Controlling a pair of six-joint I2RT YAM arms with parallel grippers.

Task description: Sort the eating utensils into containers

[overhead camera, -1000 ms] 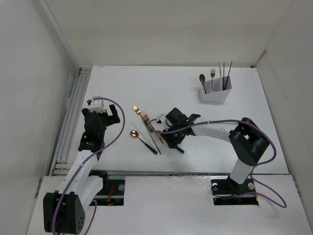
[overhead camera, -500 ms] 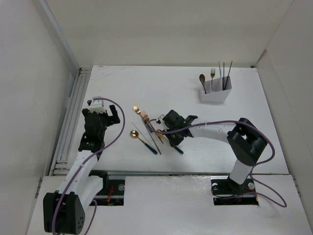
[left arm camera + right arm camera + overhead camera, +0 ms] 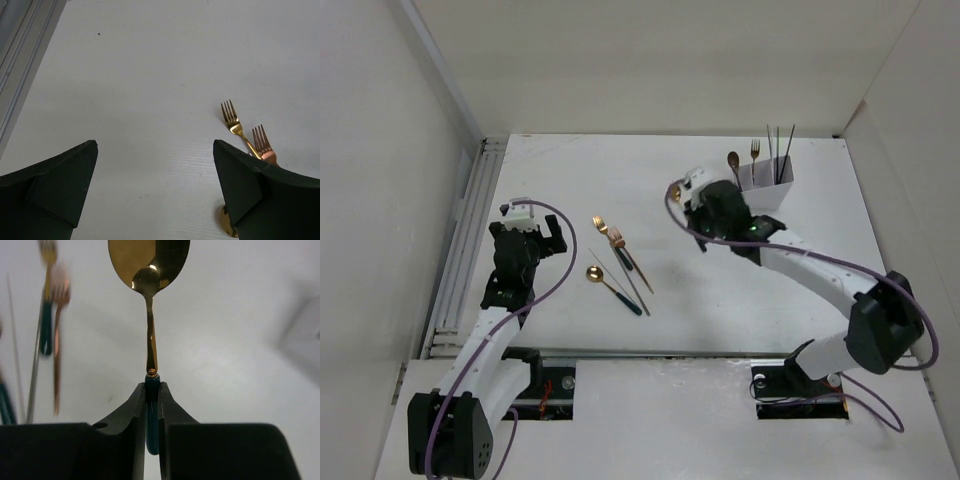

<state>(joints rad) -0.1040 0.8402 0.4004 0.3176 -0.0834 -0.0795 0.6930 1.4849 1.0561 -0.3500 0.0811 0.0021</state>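
Note:
My right gripper (image 3: pixel 694 205) is shut on the dark green handle of a gold-headed spoon (image 3: pixel 148 260) and holds it above the table, left of the white bin (image 3: pixel 760 195). In the right wrist view the gripper (image 3: pixel 152 388) pinches the handle just below the gold neck. The bin holds a spoon (image 3: pixel 733 160), a fork (image 3: pixel 754 150) and dark chopsticks (image 3: pixel 778 140). Two forks (image 3: pixel 610 232), a spoon (image 3: pixel 594 272) and thin sticks (image 3: pixel 632 280) lie on the table's middle left. My left gripper (image 3: pixel 532 233) is open and empty, left of them (image 3: pixel 155 145).
The left wrist view shows the two fork heads (image 3: pixel 231 114) and a bit of the spoon bowl (image 3: pixel 227 227) by the right finger. A ribbed rail (image 3: pixel 460 250) runs along the table's left edge. White walls enclose the table.
My right gripper has lifted a spoon off the pile at the table's middle and carried it up and right toward the bin. The left arm has not moved.

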